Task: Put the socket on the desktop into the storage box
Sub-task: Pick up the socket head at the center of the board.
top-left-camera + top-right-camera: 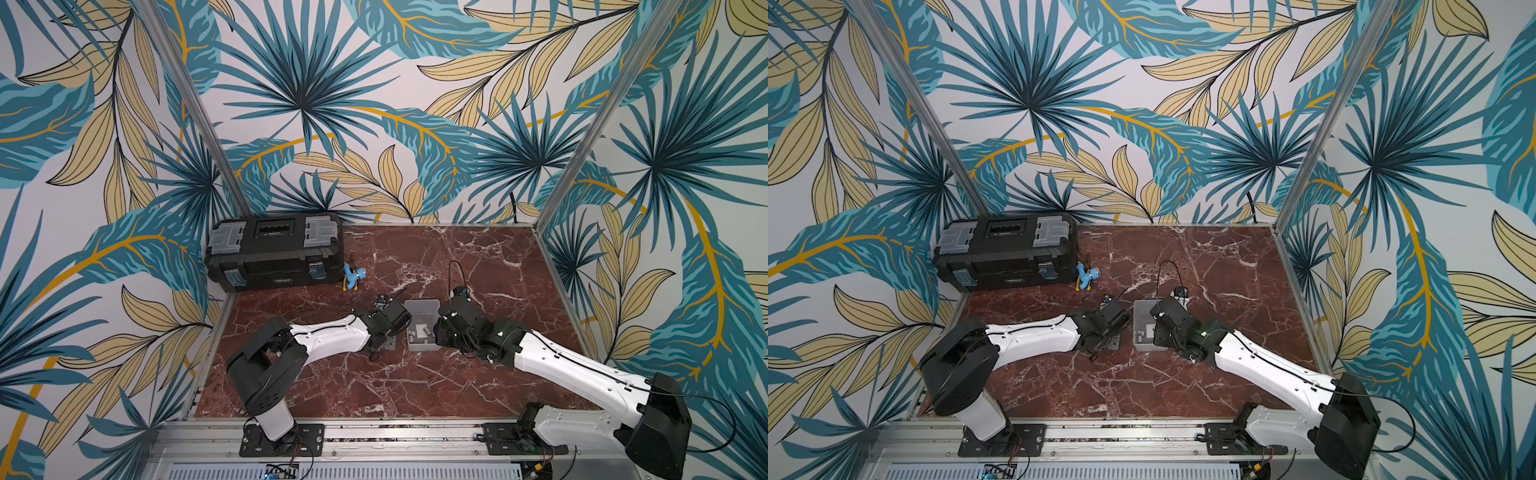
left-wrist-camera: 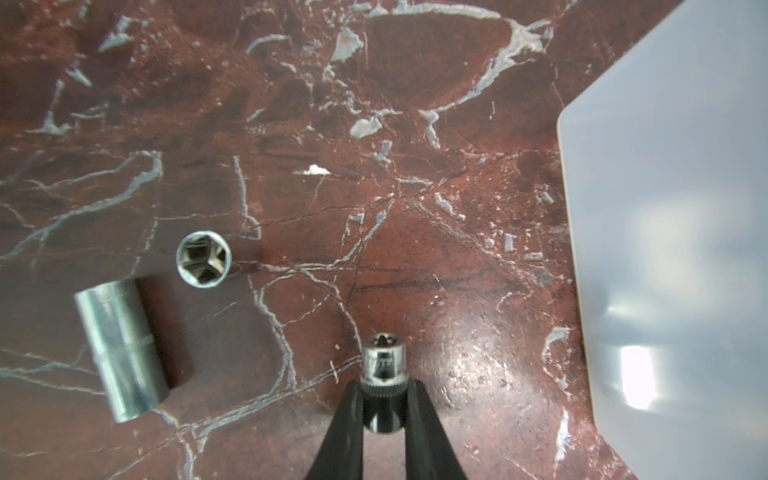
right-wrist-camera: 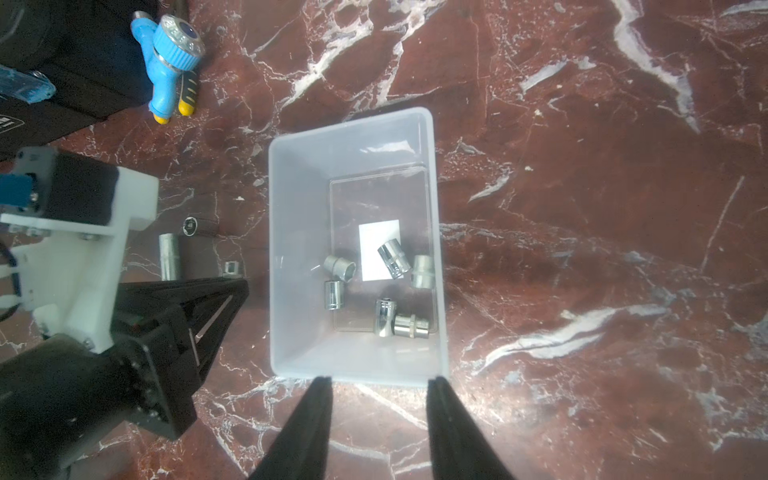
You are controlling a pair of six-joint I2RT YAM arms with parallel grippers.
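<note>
box [image 3: 353,370]: six sockets [image 3: 390,258], white label [image 3: 376,232]
socket [image 2: 379,361]: small, chrome, knurled band, beside box
left gripper [image 2: 384,388]: clamped on socket
right gripper [image 3: 380,380]: parted, empty, by box

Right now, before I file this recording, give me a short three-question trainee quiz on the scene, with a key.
1. True or false: the left gripper is shut on a small socket.
2. How many sockets lie inside the storage box?
3. Besides the held one, what else is loose on the desktop? A) one piece upright, one on its side; B) two upright; C) nothing.
Key: 1 true. 2 six. 3 A: an upright socket and a lying socket.
</note>
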